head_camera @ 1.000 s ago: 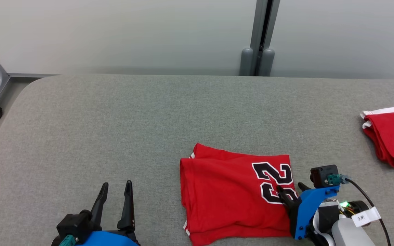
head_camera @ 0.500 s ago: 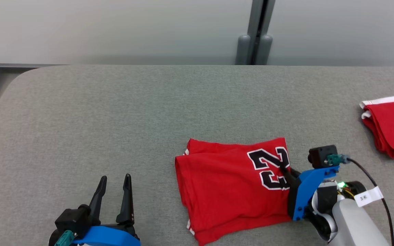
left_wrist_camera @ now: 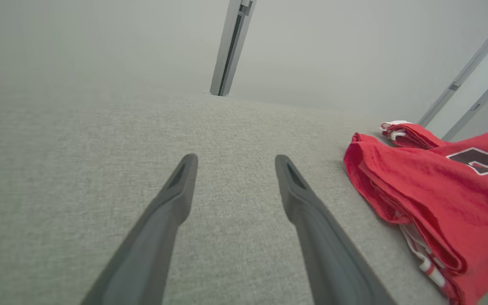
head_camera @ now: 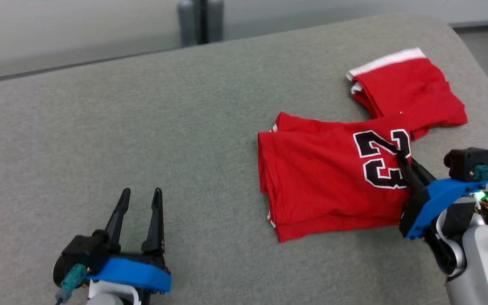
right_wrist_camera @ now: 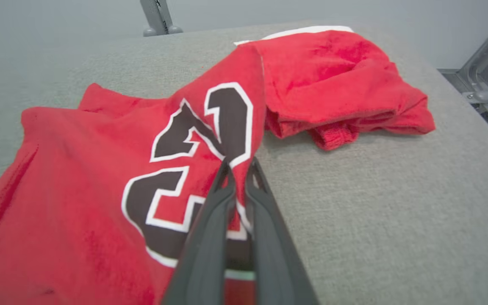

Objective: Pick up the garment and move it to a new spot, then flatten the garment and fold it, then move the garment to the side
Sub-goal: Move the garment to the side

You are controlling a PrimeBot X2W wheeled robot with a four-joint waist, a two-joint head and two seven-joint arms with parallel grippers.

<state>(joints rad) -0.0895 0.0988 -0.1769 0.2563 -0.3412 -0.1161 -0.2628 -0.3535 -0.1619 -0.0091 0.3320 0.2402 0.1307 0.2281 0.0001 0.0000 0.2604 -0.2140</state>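
Right claw dragged the garment (edge pinched) against the other cloth.

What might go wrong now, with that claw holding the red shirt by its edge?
1. The right gripper pinches the jersey at one spot on its edge only, so the folded layers may slide apart if pulled.
2. The jersey's corner meets the second garment; a move that way might rumple or shove it.
3. That garment lies near the table and its rounded corner, and might be pushed off.
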